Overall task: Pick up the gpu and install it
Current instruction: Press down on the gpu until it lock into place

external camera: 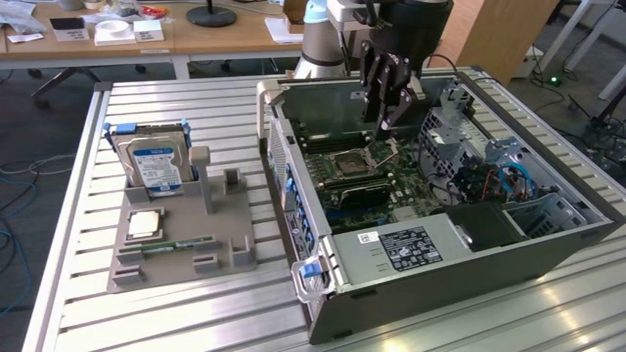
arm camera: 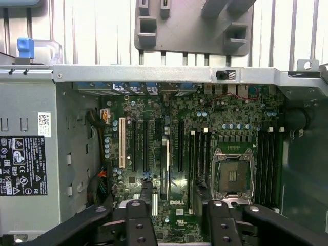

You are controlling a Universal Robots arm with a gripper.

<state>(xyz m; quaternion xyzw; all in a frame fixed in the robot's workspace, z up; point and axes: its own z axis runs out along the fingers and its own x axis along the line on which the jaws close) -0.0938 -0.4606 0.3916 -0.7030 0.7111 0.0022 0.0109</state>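
Note:
My gripper (external camera: 386, 123) hangs high over the open computer case (external camera: 547, 242), well above the motherboard (external camera: 357, 172). In the wrist view its two black fingers (arm camera: 145, 197) stand apart over the expansion slots, and the gripper (arm camera: 171, 199) has nothing pressed between the pads. A narrow pale-and-dark strip (arm camera: 164, 169) runs along the slots in line with the gap. I cannot tell whether that strip is the gpu seen edge-on or a bare slot. The CPU socket (arm camera: 233, 177) lies beside the slots.
On the exterior view's left a grey parts holder (external camera: 181, 249) carries a silver hard drive (external camera: 157, 165) standing upright, a square chip (external camera: 145, 224) and a green memory stick (external camera: 181, 243). The power supply (external camera: 406, 249) and the drive cage (external camera: 489, 158) crowd the case's inside.

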